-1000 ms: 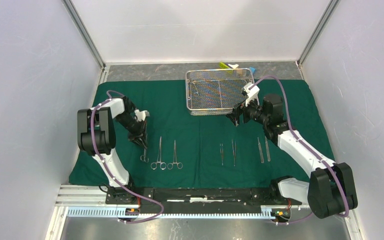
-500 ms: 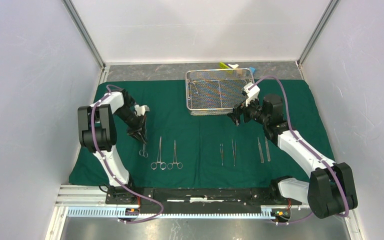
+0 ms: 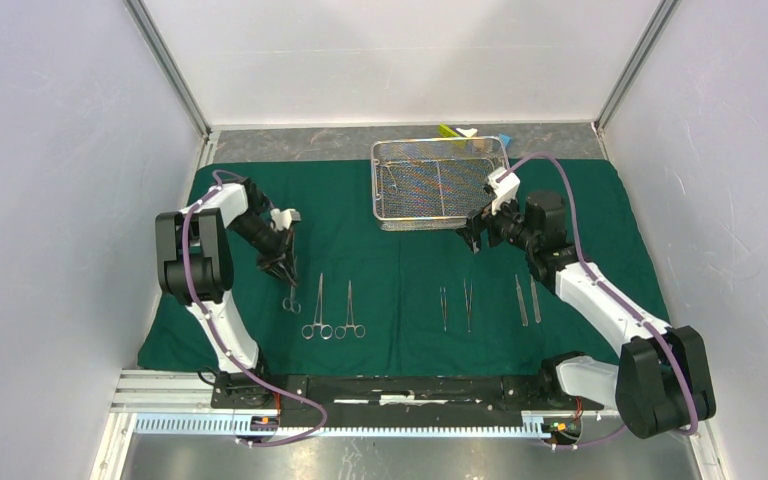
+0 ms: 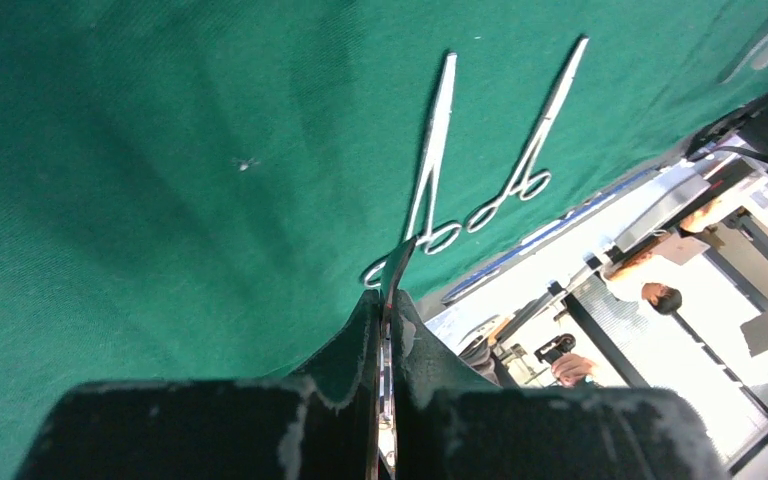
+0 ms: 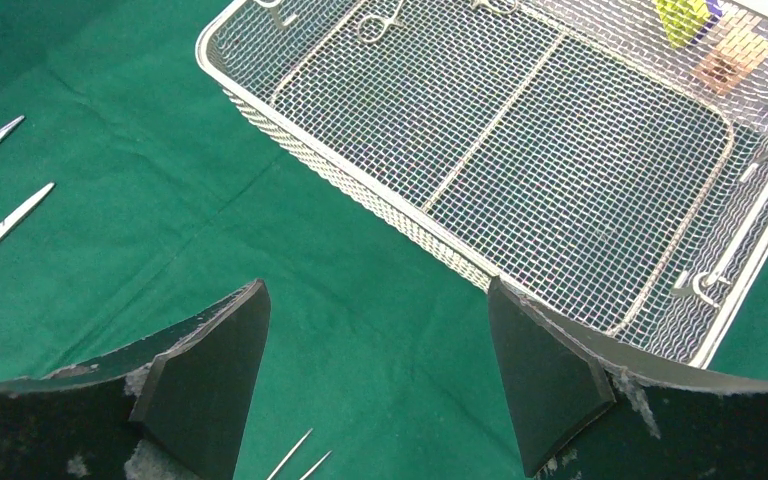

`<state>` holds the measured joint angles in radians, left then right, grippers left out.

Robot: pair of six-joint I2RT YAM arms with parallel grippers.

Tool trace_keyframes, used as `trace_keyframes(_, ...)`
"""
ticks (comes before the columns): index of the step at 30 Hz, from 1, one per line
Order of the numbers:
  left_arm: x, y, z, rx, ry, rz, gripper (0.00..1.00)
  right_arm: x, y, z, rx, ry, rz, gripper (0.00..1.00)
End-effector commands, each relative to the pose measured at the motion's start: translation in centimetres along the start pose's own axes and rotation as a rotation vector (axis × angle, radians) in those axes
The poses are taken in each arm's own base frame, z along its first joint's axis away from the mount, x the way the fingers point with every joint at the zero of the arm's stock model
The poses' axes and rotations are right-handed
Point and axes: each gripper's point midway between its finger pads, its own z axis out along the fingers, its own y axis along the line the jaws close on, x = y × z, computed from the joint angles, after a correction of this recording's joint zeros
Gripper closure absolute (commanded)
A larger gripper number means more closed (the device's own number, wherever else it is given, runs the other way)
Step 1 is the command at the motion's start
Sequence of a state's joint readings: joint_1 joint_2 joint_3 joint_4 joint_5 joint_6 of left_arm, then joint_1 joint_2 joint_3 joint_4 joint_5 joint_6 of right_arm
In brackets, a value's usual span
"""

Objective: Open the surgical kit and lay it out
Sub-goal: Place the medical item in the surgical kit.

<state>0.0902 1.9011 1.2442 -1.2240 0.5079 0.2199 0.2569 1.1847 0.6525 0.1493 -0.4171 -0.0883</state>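
The dark green drape [image 3: 400,260] lies flat across the table, with the silver mesh tray [image 3: 430,222] at its 12 o'clock edge. Toward 6 o'clock, 2 ring-handled clamps [image 3: 317,310] lie side by side, and 2 tweezers [image 3: 468,305] and 2 scalpel handles lie in a row at their 3 o'clock. The left gripper [image 3: 282,268], on the drape's 9 o'clock side, points down, pinched tight on a 3rd clamp [image 3: 290,298] whose rings point toward 6 o'clock. The right gripper [image 3: 477,232] hangs just off the tray's 5 o'clock corner, jaws wide apart, holding nothing. Whether the held clamp's rings touch the cloth is unclear. Small colored blocks [image 3: 457,131] behind the tray are partly hidden.
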Motion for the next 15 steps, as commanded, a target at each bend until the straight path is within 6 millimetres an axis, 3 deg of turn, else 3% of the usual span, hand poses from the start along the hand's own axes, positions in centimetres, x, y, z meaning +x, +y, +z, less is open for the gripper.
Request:
trace_keyframes(1,-0.6,-2.1,-1.0,0.084,-0.070,-0.004,0.98,-1.2,-0.4,-0.4,0.023,-0.044,-0.036,0.14)
trace_keyframes(7,-1.3,-3.9,-1.7,0.149,-0.141,0.014,0.98,-1.4,-0.6,-0.6,0.029,-0.053,-0.038,0.13)
trace_keyframes(15,-0.5,-3.4,-1.6,0.114,-0.140,0.017,0.98,-1.3,-0.6,-0.6,0.029,-0.056,-0.033,0.12)
